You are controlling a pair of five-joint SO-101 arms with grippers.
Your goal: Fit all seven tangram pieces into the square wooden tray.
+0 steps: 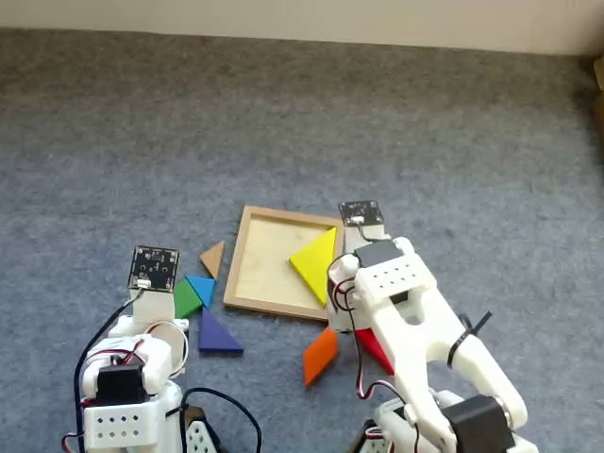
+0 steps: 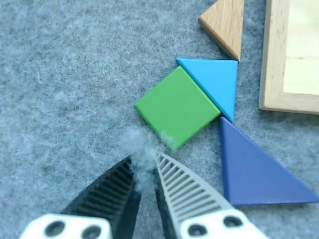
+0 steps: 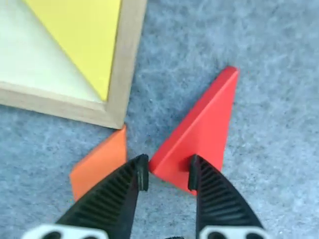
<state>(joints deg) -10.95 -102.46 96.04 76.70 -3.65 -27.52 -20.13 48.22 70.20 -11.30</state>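
Note:
The square wooden tray (image 1: 242, 257) lies mid-table with a yellow triangle (image 1: 316, 264) inside, against its right wall. In the right wrist view, my right gripper (image 3: 168, 172) is part open at the near corner of a red triangle (image 3: 202, 129), which lies just outside the tray's corner (image 3: 117, 107) beside an orange piece (image 3: 97, 164). My left gripper (image 2: 145, 164) hovers shut over the carpet, just short of a green square (image 2: 175, 106). Touching that square is a light blue triangle (image 2: 215, 82). A dark blue triangle (image 2: 251, 172) and a wooden triangle (image 2: 227, 22) lie close by.
The loose pieces left of the tray cluster tightly: green square (image 1: 187, 300), light blue triangle (image 1: 201, 286), dark blue triangle (image 1: 217, 336), wooden triangle (image 1: 213, 257). The orange piece (image 1: 321, 354) lies below the tray. Grey carpet stretches open toward the back.

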